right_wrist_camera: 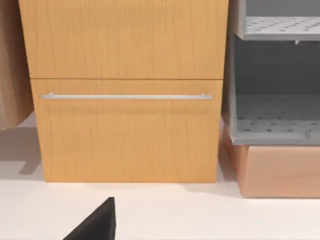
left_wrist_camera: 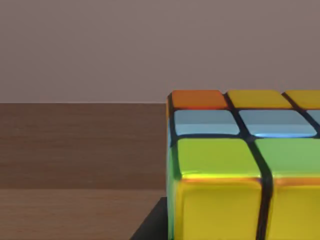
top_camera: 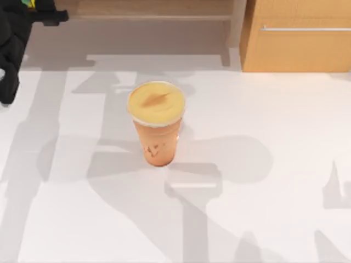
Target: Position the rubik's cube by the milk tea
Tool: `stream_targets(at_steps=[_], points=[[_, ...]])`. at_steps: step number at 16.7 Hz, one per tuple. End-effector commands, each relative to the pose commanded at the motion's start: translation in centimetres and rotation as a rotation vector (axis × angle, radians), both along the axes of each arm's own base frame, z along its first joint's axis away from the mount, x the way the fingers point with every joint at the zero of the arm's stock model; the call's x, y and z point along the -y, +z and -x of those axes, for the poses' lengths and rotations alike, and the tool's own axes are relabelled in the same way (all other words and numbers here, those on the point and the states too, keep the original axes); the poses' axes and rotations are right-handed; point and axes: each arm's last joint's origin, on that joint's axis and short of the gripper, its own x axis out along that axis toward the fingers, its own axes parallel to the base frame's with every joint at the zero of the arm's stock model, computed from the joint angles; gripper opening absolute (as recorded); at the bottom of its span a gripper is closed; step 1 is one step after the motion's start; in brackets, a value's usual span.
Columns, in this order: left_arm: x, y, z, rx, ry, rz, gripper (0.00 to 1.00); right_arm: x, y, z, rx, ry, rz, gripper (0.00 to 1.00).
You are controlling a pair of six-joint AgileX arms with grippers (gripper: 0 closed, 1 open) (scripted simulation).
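The milk tea point(top_camera: 156, 121) stands upright near the middle of the white table point(top_camera: 285, 164), a clear tapered cup of orange-tan drink under a pale yellow lid with a brownish smudge. The rubik's cube point(left_wrist_camera: 245, 170) sits very close in the left wrist view, showing yellow, green, pale blue and orange stickers on black edges. My left gripper point(top_camera: 33, 11) is at the far left back corner, well away from the cup, shut on the cube, with a dark finger point(left_wrist_camera: 150, 227) beside it. A speck of the cube's yellow and green point(top_camera: 28, 3) shows there.
A wooden cabinet point(top_camera: 299, 38) with a metal handle point(right_wrist_camera: 125, 96) stands at the back right, with grey shelves point(right_wrist_camera: 275, 125) beside it. A dark part of my right gripper point(right_wrist_camera: 95, 225) hangs above the table in front of the cabinet. Arm shadows fall across the table.
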Motion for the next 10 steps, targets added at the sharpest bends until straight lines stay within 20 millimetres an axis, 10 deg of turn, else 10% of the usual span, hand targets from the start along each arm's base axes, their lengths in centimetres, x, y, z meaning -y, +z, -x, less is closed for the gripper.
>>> stream_targets(at_steps=[10], points=[[-0.76,0.38,-0.30,-0.028,-0.021,0.002,0.00,0.00,0.00,0.00,0.000,0.000,0.000,1.00]])
